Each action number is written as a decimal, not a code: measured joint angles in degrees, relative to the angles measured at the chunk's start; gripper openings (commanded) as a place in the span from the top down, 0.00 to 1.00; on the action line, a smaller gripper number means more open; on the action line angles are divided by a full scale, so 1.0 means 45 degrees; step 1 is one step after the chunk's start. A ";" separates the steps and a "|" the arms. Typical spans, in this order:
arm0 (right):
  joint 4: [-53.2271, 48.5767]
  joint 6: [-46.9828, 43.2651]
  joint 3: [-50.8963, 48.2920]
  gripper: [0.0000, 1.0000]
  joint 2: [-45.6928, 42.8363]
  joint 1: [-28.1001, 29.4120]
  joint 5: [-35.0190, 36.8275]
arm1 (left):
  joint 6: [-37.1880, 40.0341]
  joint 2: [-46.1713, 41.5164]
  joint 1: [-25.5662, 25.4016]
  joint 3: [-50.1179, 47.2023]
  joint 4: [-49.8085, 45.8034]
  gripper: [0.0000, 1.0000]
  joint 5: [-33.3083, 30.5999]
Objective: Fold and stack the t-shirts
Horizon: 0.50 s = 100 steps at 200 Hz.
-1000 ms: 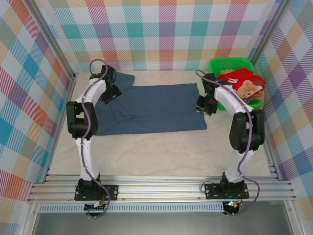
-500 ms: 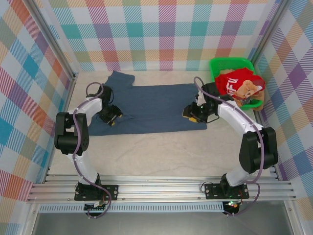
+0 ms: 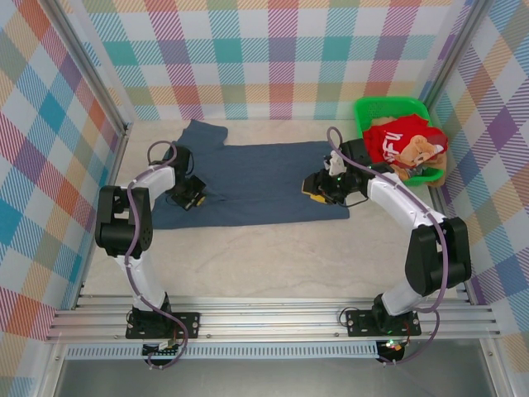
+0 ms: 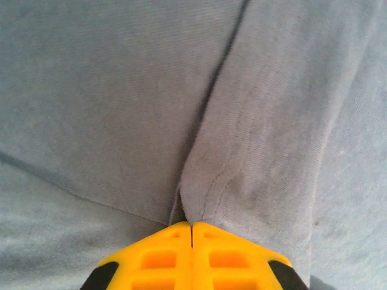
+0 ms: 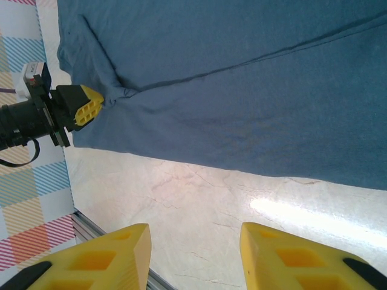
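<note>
One slate-blue t-shirt [image 3: 256, 182]: left jaws seemingly pinch its fold, right jaws spread, empty.

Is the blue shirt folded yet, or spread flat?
Spread: the blue shirt lies open across the table, sleeve out, left hand pinching a ridge.

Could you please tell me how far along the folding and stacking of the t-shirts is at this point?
It looks early.

Done: the slate-blue t-shirt lies spread on the table, not yet a neat packet.

In hand: the left gripper is shut on a pinch of its cloth, and the right gripper hangs open near its other end.

Left: the red t-shirt sits in the green basket, and nothing is stacked.
</note>
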 measured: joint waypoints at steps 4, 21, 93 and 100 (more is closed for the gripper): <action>0.0000 0.0010 0.0000 0.58 0.0000 0.0000 0.0005 | -0.0005 0.0000 -0.0005 0.0019 0.0000 1.00 0.0000; 0.0000 0.0024 0.0000 0.58 0.0000 0.0000 0.0053 | 0.0019 0.0000 -0.0097 0.0262 -0.0044 1.00 -0.0010; -0.0311 0.0199 0.0000 0.62 0.0000 0.0000 0.0850 | 0.0772 0.1316 -0.1292 0.3832 -0.1093 1.00 -0.0733; -0.0350 0.0253 0.0005 0.62 0.0000 0.0000 0.0923 | 0.0855 0.1579 -0.1399 0.4216 -0.1263 1.00 -0.0840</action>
